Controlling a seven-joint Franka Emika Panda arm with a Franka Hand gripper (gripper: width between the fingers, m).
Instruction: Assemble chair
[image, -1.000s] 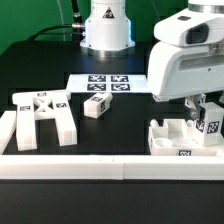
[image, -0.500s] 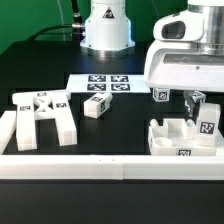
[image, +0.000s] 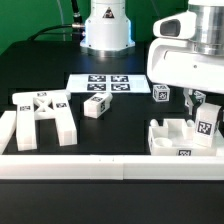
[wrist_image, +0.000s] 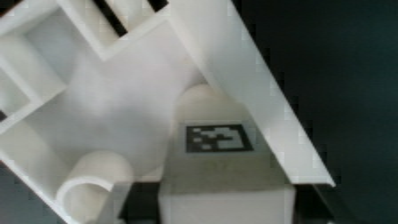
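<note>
My gripper (image: 205, 110) hangs at the exterior view's right, over the partly built chair (image: 178, 138), a white blocky piece with upright walls. The jaws are shut on a white tagged chair part (image: 208, 126) that stands in this piece. In the wrist view the gripper (wrist_image: 222, 202) clamps that tagged part (wrist_image: 217, 140) between two dark fingers (wrist_image: 150, 198), with the white slabs of the chair (wrist_image: 107, 90) right beside it. A white leg frame (image: 42, 116) lies at the exterior view's left. One small tagged block (image: 97, 106) sits mid-table, and another (image: 161, 94) shows beside the arm.
The marker board (image: 105, 83) lies flat behind the small block. A low white border wall (image: 100, 166) runs along the front edge. The robot base (image: 106, 25) stands at the back. The bulky white arm (image: 190, 60) hides the table behind the chair piece.
The arm has turned in place, uncovering the small tagged block beside it. The grip on the tagged part has stayed the same.
</note>
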